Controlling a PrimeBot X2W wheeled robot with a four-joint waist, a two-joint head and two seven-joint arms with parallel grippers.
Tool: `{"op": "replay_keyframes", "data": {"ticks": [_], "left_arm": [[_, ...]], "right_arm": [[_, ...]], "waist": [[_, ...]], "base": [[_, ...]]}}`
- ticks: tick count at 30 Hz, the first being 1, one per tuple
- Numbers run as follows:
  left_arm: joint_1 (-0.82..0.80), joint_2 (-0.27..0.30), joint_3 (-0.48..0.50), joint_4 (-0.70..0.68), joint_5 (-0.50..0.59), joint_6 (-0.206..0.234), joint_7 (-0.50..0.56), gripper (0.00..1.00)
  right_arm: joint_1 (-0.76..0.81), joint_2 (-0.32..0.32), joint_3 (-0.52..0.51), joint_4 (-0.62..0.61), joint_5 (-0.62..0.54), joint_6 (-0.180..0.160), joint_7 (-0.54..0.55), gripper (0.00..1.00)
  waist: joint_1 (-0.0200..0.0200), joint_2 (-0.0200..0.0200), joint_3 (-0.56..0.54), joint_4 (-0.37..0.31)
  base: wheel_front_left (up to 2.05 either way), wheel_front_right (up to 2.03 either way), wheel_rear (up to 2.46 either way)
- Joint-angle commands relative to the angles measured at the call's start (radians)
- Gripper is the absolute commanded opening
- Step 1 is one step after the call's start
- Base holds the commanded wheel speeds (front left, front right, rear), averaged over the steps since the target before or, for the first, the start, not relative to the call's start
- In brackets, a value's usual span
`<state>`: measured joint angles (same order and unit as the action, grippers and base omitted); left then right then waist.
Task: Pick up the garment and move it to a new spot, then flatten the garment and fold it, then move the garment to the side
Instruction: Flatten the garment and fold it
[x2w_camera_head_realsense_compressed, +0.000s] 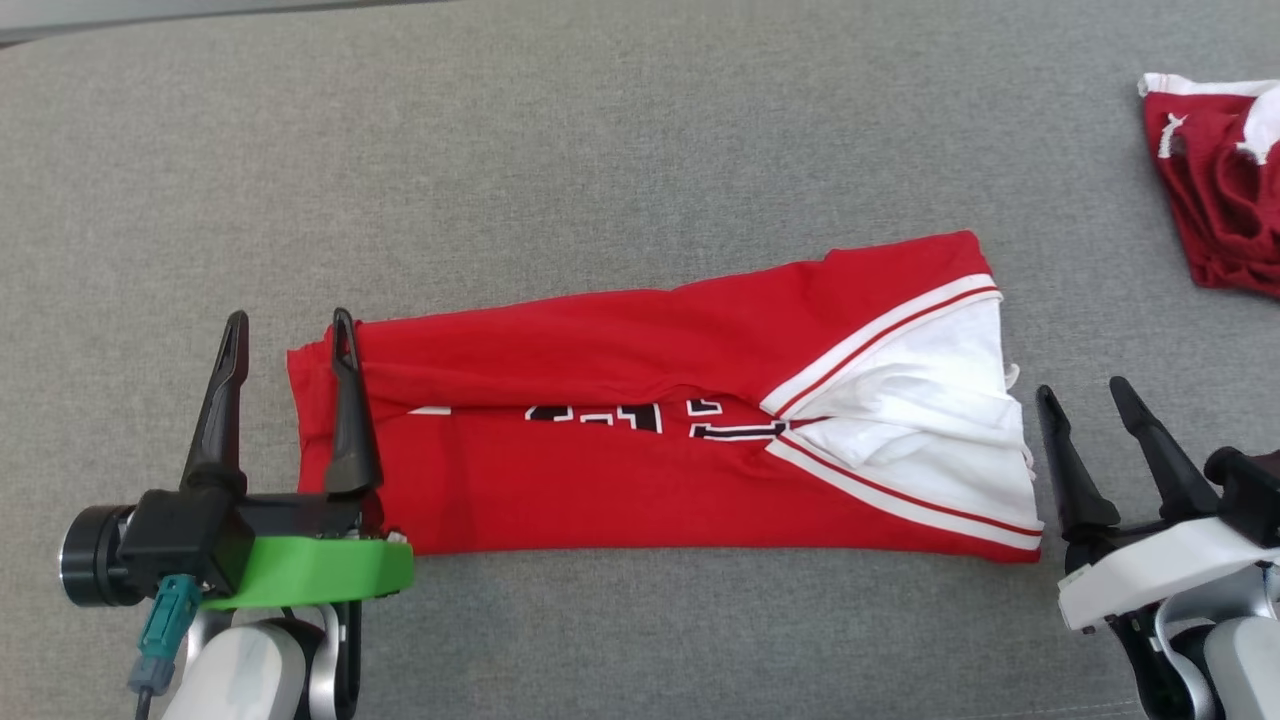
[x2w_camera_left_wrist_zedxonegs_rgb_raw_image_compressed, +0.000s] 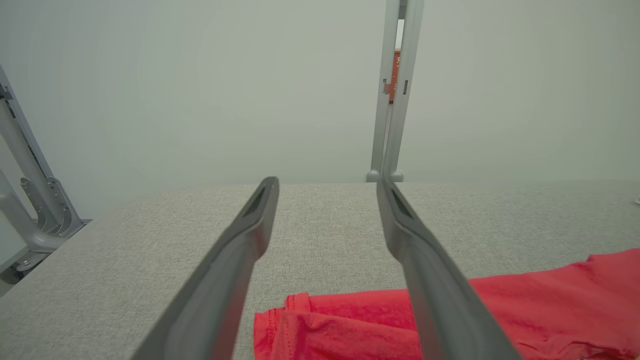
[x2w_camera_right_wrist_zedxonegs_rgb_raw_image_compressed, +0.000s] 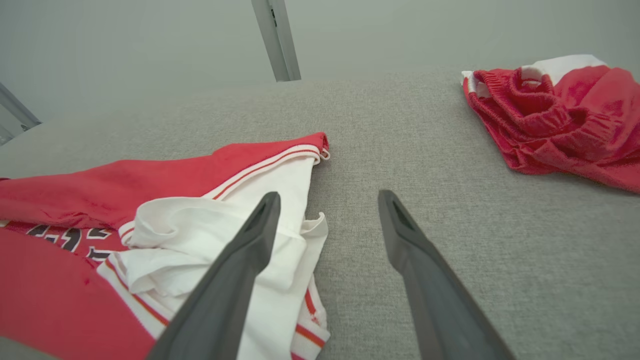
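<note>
A red garment (x2w_camera_head_realsense_compressed: 640, 440) with white sleeves, striped trim and dark lettering lies folded into a long band across the grey cloth surface. My left gripper (x2w_camera_head_realsense_compressed: 290, 330) stands open at the garment's left end, one finger over the red hem, the other over bare cloth. The left wrist view shows that hem (x2w_camera_left_wrist_zedxonegs_rgb_raw_image_compressed: 320, 325) low between and right of the fingers. Just right of the white sleeve end (x2w_camera_right_wrist_zedxonegs_rgb_raw_image_compressed: 235, 250), my right gripper (x2w_camera_head_realsense_compressed: 1085, 392) is open, holding nothing; in the right wrist view its left finger overlaps the white cloth.
A second red garment with white trim (x2w_camera_head_realsense_compressed: 1220, 190) lies crumpled at the far right; in the right wrist view that bundle (x2w_camera_right_wrist_zedxonegs_rgb_raw_image_compressed: 555, 120) is ahead to the right. Grey metal frame posts (x2w_camera_left_wrist_zedxonegs_rgb_raw_image_compressed: 392, 100) stand past the far edge of the surface.
</note>
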<state>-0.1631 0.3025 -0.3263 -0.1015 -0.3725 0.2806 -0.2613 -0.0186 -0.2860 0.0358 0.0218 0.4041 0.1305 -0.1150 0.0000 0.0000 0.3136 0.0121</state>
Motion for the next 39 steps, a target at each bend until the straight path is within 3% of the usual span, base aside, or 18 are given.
{"op": "replay_keyframes", "data": {"ticks": [1, 11, 12, 13, 14, 20, 28, 34, 39], "left_arm": [[-0.019, -0.008, 0.005, 0.002, 0.008, -0.009, -0.005, 1.00], [-0.044, -0.062, 0.040, 0.021, 0.053, -0.063, -0.005, 1.00], [-0.044, -0.066, 0.044, 0.023, 0.054, -0.068, -0.005, 1.00], [-0.043, -0.070, 0.050, 0.024, 0.058, -0.072, -0.005, 1.00], [-0.042, -0.073, 0.054, 0.026, 0.061, -0.077, -0.005, 1.00], [-0.022, -0.093, 0.077, 0.035, 0.080, -0.097, -0.005, 1.00], [0.009, -0.116, 0.090, 0.047, 0.102, -0.119, -0.005, 1.00], [0.030, -0.127, 0.100, 0.057, 0.111, -0.131, -0.005, 1.00], [0.042, -0.135, 0.103, 0.062, 0.116, -0.138, -0.005, 1.00]], "right_arm": [[-0.026, 0.000, 0.013, 0.035, 0.007, 0.000, -0.006, 1.00], [-0.151, 0.014, 0.180, 0.305, 0.103, 0.000, 0.015, 1.00], [-0.153, 0.014, 0.196, 0.316, 0.116, 0.000, 0.023, 0.80], [-0.153, 0.017, 0.205, 0.333, 0.131, 0.000, 0.033, 0.36], [-0.155, 0.020, 0.212, 0.340, 0.144, 0.000, 0.037, 0.00], [-0.181, -0.013, 0.238, 0.322, 0.181, 0.000, -0.009, 0.00], [-0.146, -0.100, 0.145, 0.306, 0.201, -0.001, -0.052, 0.00], [-0.101, -0.179, 0.076, 0.304, 0.206, -0.001, -0.024, 0.00], [-0.121, -0.218, 0.081, 0.197, 0.171, 0.000, 0.049, 0.00]], "waist": [[0.0000, 0.0000, 0.050, 0.037], [0.0000, 0.0000, 0.076, 0.047], [0.0000, 0.0000, 0.075, 0.047], [0.0000, 0.0000, 0.074, 0.045], [0.0000, 0.0000, 0.073, 0.044], [0.0000, 0.0000, 0.055, 0.033], [0.0000, 0.0000, 0.013, 0.017], [0.0000, 0.0000, -0.019, 0.007], [0.0000, 0.0000, -0.044, -0.005]], "base": [[0.00, 0.00, 0.00], [0.00, 0.00, 0.00], [0.00, 0.00, 0.00], [0.00, 0.00, 0.00], [0.00, 0.00, 0.00], [0.00, 0.00, 0.00], [0.00, 0.00, 0.00], [0.00, 0.00, 0.00], [0.00, 0.00, 0.00]]}}
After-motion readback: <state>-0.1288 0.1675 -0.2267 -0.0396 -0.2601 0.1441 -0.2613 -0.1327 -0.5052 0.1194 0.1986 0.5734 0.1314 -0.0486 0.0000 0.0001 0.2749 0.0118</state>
